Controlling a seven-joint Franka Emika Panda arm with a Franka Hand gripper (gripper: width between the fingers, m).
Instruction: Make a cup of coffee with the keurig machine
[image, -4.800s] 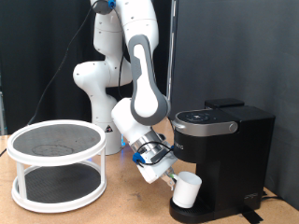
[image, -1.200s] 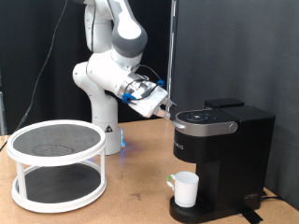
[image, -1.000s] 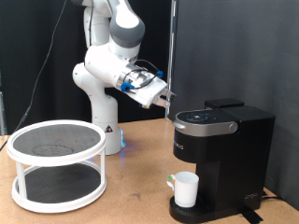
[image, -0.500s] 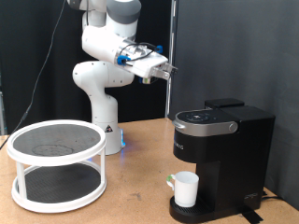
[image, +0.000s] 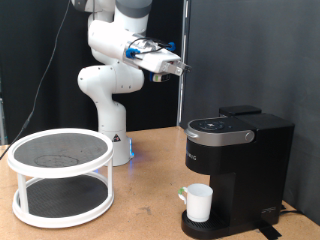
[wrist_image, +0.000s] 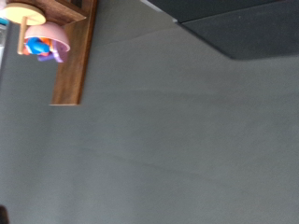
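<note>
Hovering high, the end effector (image: 181, 66), grip unclear, shows only outside; cup (image: 199, 203) under keurig machine (image: 238, 165).

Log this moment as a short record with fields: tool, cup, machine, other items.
tool: the tool is up in the air, above the keurig machine and towards the exterior view's left, nothing visible between its fingers
cup: the cup stands upright on the machine's drip tray, under the brew head
machine: the keurig machine has its lid down
other items: a white two-tier rack stands on the table at the exterior view's left
wrist view: only a grey wall and a wooden shelf carrying small objects, and part of the machine's black top; no cup shows
</note>
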